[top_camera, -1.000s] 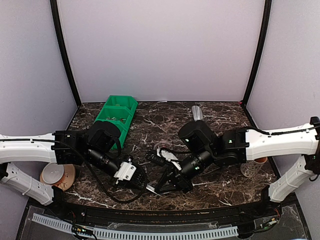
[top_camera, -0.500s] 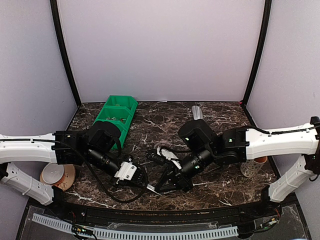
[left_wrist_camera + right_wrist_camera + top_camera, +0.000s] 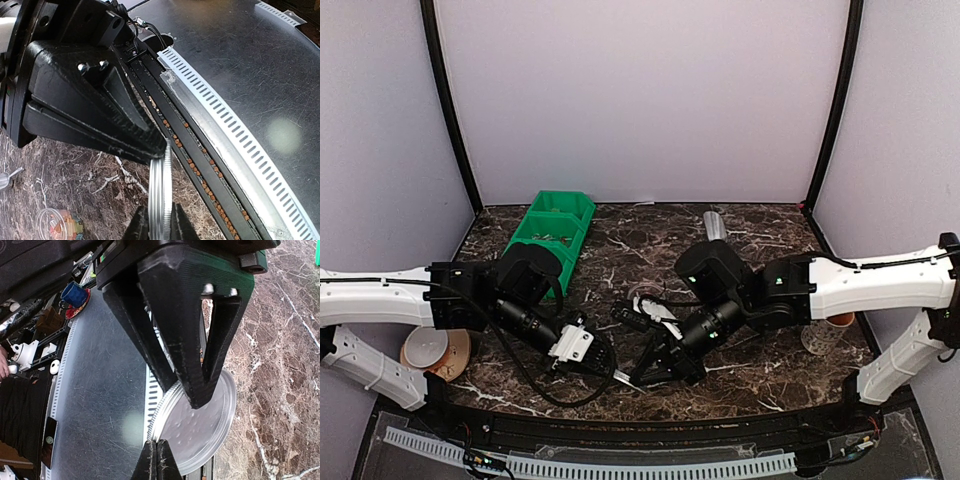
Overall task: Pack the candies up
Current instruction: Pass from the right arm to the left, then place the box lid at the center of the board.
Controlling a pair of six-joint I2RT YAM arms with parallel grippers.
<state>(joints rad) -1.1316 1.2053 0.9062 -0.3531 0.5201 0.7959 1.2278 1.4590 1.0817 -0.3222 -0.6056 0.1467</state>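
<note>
A clear round lid (image 3: 161, 190) is held on edge well above the table, near its front edge, and it also shows in the right wrist view (image 3: 200, 435). My left gripper (image 3: 160, 225) is shut on it, one finger on each face. My right gripper (image 3: 157, 460) is shut, with its tips pinched at the lid's rim. In the top view the two grippers meet tip to tip, left (image 3: 605, 365) and right (image 3: 645, 372). A small clear tub (image 3: 50, 225) holding mixed-colour candies (image 3: 67, 227) stands on the marble behind them, and the tub also shows in the top view (image 3: 642, 298).
A green plastic bin (image 3: 555, 225) lies at the back left. A metal cylinder (image 3: 715, 222) stands at the back centre. A cup (image 3: 820, 335) is at the right edge and stacked dishes (image 3: 430, 350) at the left edge. A slotted rail (image 3: 620, 465) runs along the front.
Almost nothing has changed. The right wrist has not moved. Both grippers stay together at the lid.
</note>
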